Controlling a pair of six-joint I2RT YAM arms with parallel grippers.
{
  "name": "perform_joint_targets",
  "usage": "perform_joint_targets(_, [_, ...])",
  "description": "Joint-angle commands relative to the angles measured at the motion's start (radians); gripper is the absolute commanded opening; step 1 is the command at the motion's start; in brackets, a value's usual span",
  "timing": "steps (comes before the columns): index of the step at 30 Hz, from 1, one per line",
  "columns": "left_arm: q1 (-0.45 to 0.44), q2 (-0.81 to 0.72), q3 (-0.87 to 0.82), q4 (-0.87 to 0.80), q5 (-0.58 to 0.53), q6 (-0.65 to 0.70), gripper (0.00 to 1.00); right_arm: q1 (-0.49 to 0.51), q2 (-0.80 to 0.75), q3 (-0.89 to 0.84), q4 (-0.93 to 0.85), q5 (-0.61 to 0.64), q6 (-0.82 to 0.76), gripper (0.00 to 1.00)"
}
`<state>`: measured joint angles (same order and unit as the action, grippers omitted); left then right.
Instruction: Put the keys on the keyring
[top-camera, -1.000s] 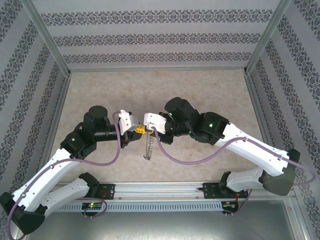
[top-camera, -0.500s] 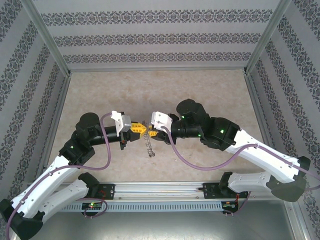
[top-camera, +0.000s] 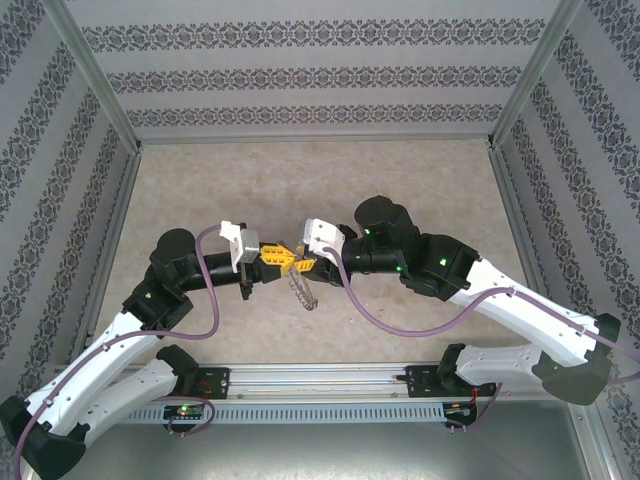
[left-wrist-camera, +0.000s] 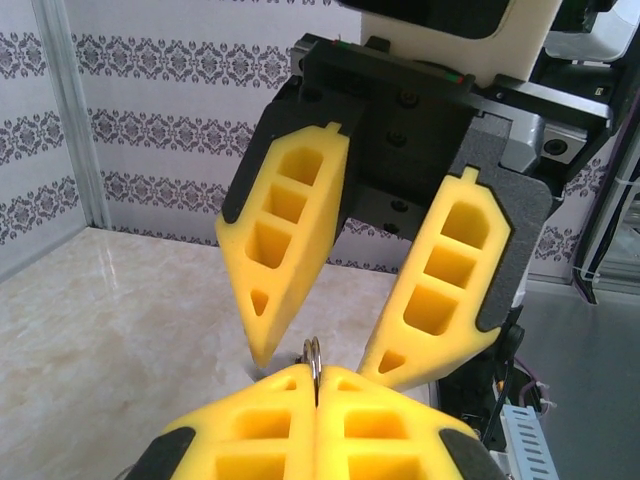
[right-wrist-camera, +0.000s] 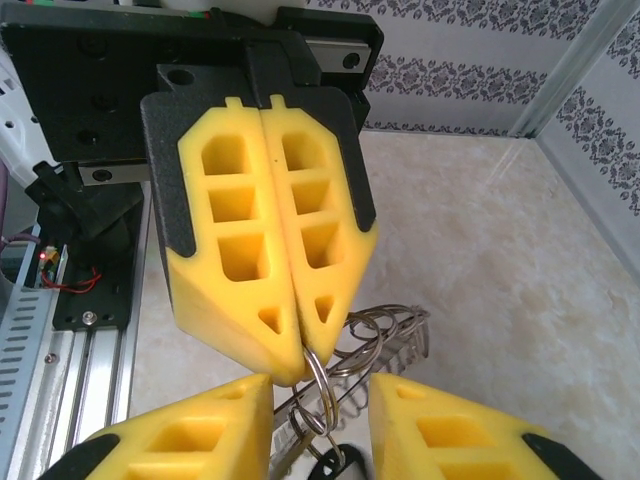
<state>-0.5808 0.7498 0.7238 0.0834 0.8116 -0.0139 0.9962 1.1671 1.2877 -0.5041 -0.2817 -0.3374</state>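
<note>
My left gripper (top-camera: 277, 257) is shut, pinching a silvery loop (right-wrist-camera: 318, 372) at the edge of the keyring (top-camera: 302, 291). In the right wrist view the keyring (right-wrist-camera: 395, 340) hangs below those shut fingers (right-wrist-camera: 250, 250), edge-on and tilted, its fringe of small loops showing. The key (right-wrist-camera: 335, 467), a tiny dark oval loop, dangles at the bottom edge. My right gripper (right-wrist-camera: 318, 390) is open, its fingertips on either side of the pinched loop. In the left wrist view the open right fingers (left-wrist-camera: 285, 230) straddle the loop (left-wrist-camera: 314, 352) that sticks out of my left gripper (left-wrist-camera: 316, 378).
The marble-patterned tabletop (top-camera: 320, 190) lies beneath, fenced by patterned walls and an aluminium frame (top-camera: 100, 90). A metal rail (top-camera: 320, 385) runs along the near edge by the arm bases. Purple cables loop below both wrists.
Both arms shifted and the grippers now meet tip to tip slightly higher above the table. The hanging keyring has risen and tilted rightward.
</note>
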Motion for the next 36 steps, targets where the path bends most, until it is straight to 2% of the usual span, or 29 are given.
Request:
perform_joint_targets(1, [-0.001, -0.02, 0.029, 0.084, 0.036, -0.001, 0.0, -0.019, -0.013, -0.02, 0.024, -0.018, 0.026, 0.32])
perform_joint_targets(4, [-0.002, -0.025, 0.031, 0.075, 0.036, 0.005, 0.0, -0.022, -0.012, -0.027, 0.032, -0.032, 0.028, 0.29])
perform_joint_targets(13, [-0.001, -0.021, 0.041, 0.055, 0.036, 0.017, 0.0, -0.031, -0.004, -0.02, 0.018, -0.057, 0.019, 0.0])
perform_joint_targets(17, [-0.002, 0.009, 0.116, -0.18, -0.017, 0.139, 0.01, -0.03, 0.0, 0.008, -0.018, -0.017, -0.016, 0.0])
perform_joint_targets(20, [-0.002, 0.035, 0.17, -0.347, -0.067, 0.23, 0.14, -0.023, 0.026, 0.052, -0.079, 0.026, -0.062, 0.0])
perform_joint_targets(24, [-0.003, 0.083, 0.238, -0.505, -0.112, 0.326, 0.14, 0.004, 0.079, 0.118, -0.161, 0.079, -0.114, 0.0])
perform_joint_targets(29, [-0.003, 0.12, 0.27, -0.554, -0.122, 0.355, 0.14, 0.028, 0.127, 0.166, -0.191, 0.107, -0.137, 0.0])
perform_joint_targets(36, [-0.01, 0.138, 0.258, -0.55, -0.116, 0.352, 0.13, 0.03, 0.121, 0.166, -0.168, 0.079, -0.129, 0.0])
